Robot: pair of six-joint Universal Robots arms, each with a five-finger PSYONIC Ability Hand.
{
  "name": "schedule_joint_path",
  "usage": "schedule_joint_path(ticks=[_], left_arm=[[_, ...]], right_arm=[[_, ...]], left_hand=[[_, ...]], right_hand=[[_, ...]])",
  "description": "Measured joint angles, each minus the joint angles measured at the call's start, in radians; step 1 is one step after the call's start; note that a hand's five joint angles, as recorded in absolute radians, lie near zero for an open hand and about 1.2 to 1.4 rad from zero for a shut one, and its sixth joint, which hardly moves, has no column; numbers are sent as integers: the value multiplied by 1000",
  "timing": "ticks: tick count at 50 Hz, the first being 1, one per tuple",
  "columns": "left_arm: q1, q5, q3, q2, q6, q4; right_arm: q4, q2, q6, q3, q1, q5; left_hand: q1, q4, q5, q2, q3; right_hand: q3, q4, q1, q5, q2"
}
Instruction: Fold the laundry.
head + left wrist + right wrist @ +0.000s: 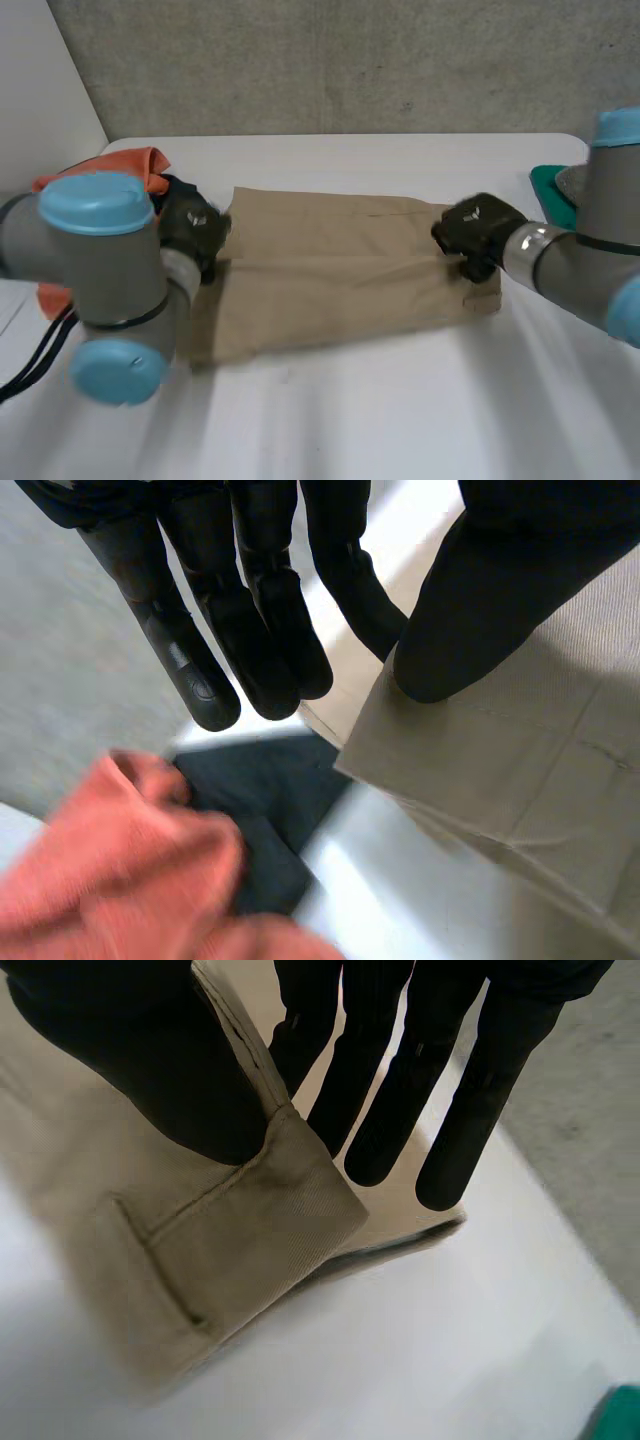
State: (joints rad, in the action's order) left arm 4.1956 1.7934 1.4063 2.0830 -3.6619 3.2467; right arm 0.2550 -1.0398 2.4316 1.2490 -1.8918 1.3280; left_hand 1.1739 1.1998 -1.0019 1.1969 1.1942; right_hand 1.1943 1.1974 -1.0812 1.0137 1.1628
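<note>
White table point(400, 420), grey wall, and tan trousers point(330, 280) held up off the table across the middle. Left hand point(192, 232) takes one end, thumb on top, nearest finger point(365, 605) bent in to pinch the edge, the rest straight. Right hand point(478, 232) pinches the other end's corner between thumb and straight fingers point(390, 1100). It looks like a grip for lifting or folding. Orange cloth point(140, 165) and dark cloth point(260, 810) crowd the left end, and a teal thing point(552, 195) sits near the right arm.
</note>
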Motion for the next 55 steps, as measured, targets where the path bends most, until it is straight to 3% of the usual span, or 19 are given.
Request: schedule_joint_path(ticks=[5,10,13,17,22,27,34,42,50,55], left_arm=[[37,-47,-265,61,-8,216],[83,-98,-477,30,4,402],[106,-121,-560,-4,26,453],[124,-151,-577,-63,76,389],[127,-172,-451,-136,157,256],[119,-182,-272,-166,196,215],[93,-189,-19,-96,162,253],[76,-168,114,3,120,235],[55,-171,190,-78,117,90],[43,-206,262,-217,94,-94]], right_arm=[[-234,79,83,-203,-44,40],[-505,48,200,-351,-69,95],[-674,2,279,-394,-73,122],[-773,-36,337,-408,-70,124],[-710,-16,341,-395,-69,85],[-637,34,315,-349,-70,61],[-597,148,240,-214,-66,36],[-532,228,135,-75,-55,11],[-330,148,70,22,-58,0],[-108,26,5,91,-58,5]], left_hand=[[0,0,0,1,0],[0,1,0,1,0],[0,3,0,1,0],[0,3,0,1,0],[0,4,0,1,1],[0,4,0,2,1],[0,4,0,3,1],[0,4,0,3,1],[0,4,0,3,1],[0,4,0,3,1]], right_hand=[[0,0,-16,3,0],[0,1,-16,3,0],[0,1,-16,3,0],[0,1,-16,5,0],[0,1,-21,6,0],[0,1,-21,6,0],[0,1,-21,6,0],[0,1,-21,6,0],[0,1,-21,6,0],[0,1,-21,6,0]])
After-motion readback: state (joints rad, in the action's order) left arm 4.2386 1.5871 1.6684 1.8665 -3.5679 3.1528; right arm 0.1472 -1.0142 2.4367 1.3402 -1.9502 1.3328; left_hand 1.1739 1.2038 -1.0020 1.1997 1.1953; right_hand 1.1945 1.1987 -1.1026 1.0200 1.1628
